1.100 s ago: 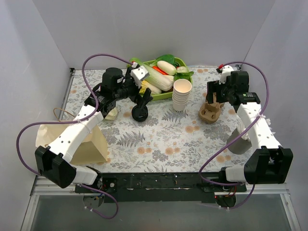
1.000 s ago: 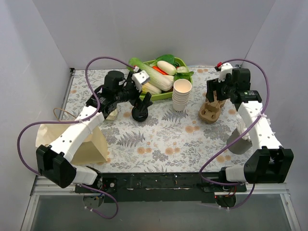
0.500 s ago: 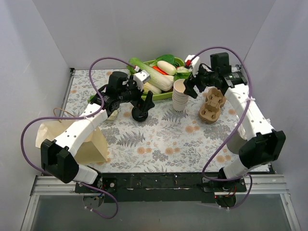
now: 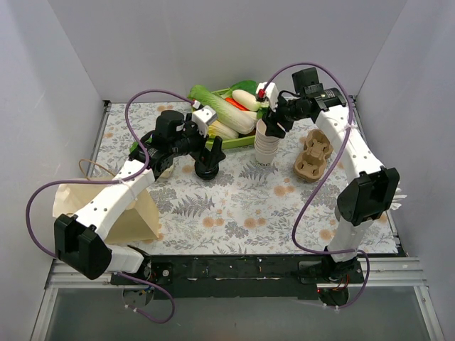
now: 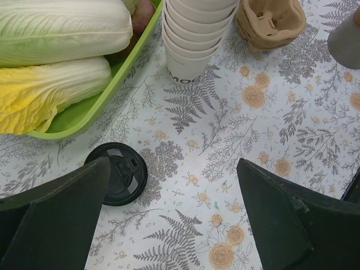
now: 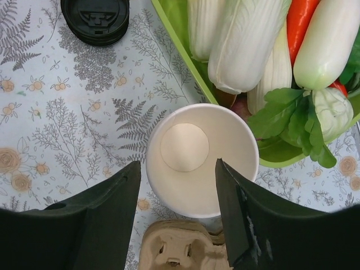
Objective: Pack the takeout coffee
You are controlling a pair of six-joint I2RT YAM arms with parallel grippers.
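Observation:
No lidded cream cup shows in any view. A tall stack of lidless cream paper cups [image 4: 267, 148] stands in front of the green tray. My right gripper [image 4: 271, 122] is open and hovers right above the stack, its fingers either side of the top cup's rim [image 6: 197, 180]; from the wrist its fingertip midpoint [image 6: 177, 169] lies over the cup. A short stack of loose black lids [image 4: 206, 170] lies on the table. My left gripper [image 4: 212, 150] is open and empty well above them; the lids [image 5: 116, 173] sit by its left finger, and its fingertip midpoint [image 5: 174, 219] is over the tablecloth.
A brown pulp cup carrier [image 4: 313, 158] lies right of the cup stack. A green tray [image 4: 269, 92] of vegetables stands at the back. A brown paper bag [image 4: 131, 213] is at the near left. A grey object [image 5: 346, 31] sits at the right.
My right arm has swung left from over the pulp carrier to above the lidless cup stack. My left gripper has stayed open over the black lids, shifting only slightly.

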